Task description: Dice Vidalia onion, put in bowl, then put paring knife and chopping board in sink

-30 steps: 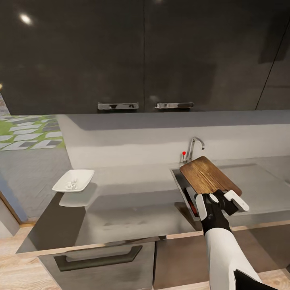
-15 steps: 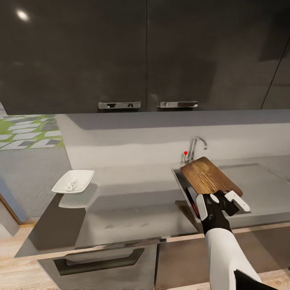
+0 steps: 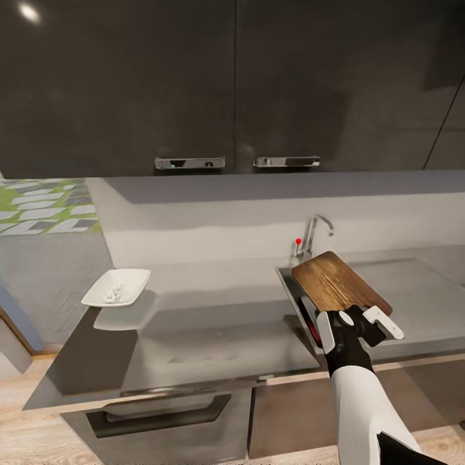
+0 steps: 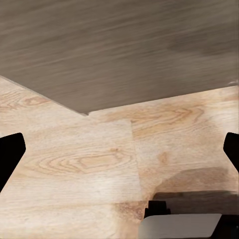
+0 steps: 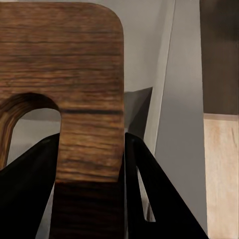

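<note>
My right gripper (image 3: 357, 321) is shut on the handle end of the brown wooden chopping board (image 3: 336, 281). The board is held tilted over the sink (image 3: 285, 279), with its far end toward the tap. In the right wrist view the black fingers (image 5: 149, 189) press on both sides of the chopping board (image 5: 64, 89) beside its slot hole. A bit of the paring knife's red handle (image 3: 314, 329) shows in the basin under the board. The white bowl (image 3: 116, 287) sits at the countertop's (image 3: 213, 323) left end with small white diced pieces in it. My left gripper (image 4: 119, 149) hangs open over the wood floor.
The steel tap (image 3: 314, 234) with its red-tipped lever stands behind the sink. Dark wall cabinets (image 3: 232, 84) hang above the grey backsplash. The drainboard (image 3: 413, 284) lies right of the basin. A drawer (image 3: 161, 413) sits under the countertop's front edge.
The head camera has shifted slightly, moving the whole picture. The right gripper still holds the board in the same place over the sink.
</note>
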